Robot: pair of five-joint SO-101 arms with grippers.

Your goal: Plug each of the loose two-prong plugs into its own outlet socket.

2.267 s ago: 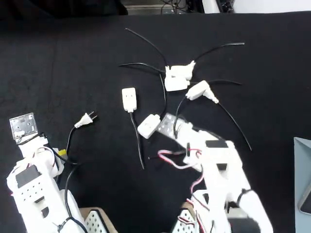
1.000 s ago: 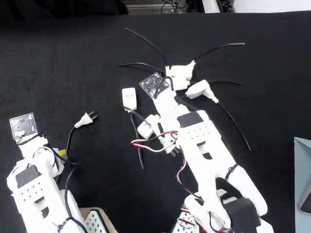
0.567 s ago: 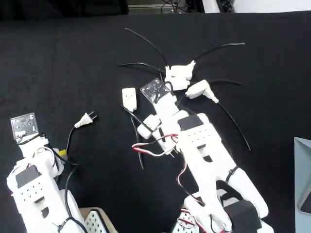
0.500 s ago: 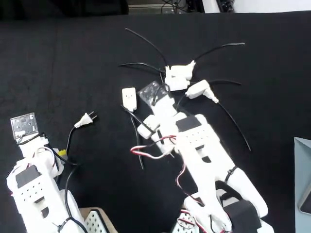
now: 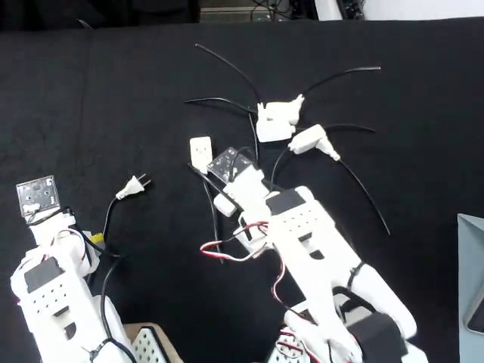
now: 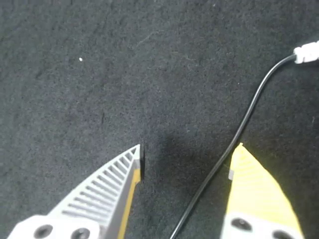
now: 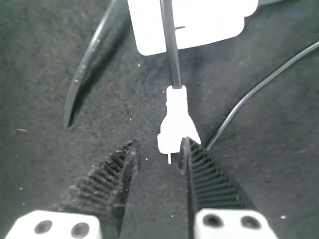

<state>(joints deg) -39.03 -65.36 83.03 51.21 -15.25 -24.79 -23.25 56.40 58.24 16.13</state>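
Note:
In the right wrist view my right gripper (image 7: pixel 158 146) stands open just above the black cloth. A small white two-prong plug (image 7: pixel 175 124) lies right at its fingertips, prongs toward me, close against one finger (image 7: pixel 192 154). Its black cord runs away over a white outlet block (image 7: pixel 199 22). From above, the right arm (image 5: pixel 302 227) stretches to mid-table beside a white outlet socket (image 5: pixel 200 154) and another white piece (image 5: pixel 225 203). My left gripper (image 6: pixel 189 149) is open, with a black cord (image 6: pixel 234 144) passing between its fingers to a white plug (image 6: pixel 306 52), also seen as the plug (image 5: pixel 132 186) from above.
A joined white pair (image 5: pixel 276 121) and a white angled plug (image 5: pixel 314 141) lie farther back, with black cords fanning out. The left arm (image 5: pixel 53 295) sits at the near left corner. A pale box edge (image 5: pixel 470 280) shows at the right.
The right arm first stretched out to the far white pieces, then drew back toward the near side and slightly left. The left arm stayed still.

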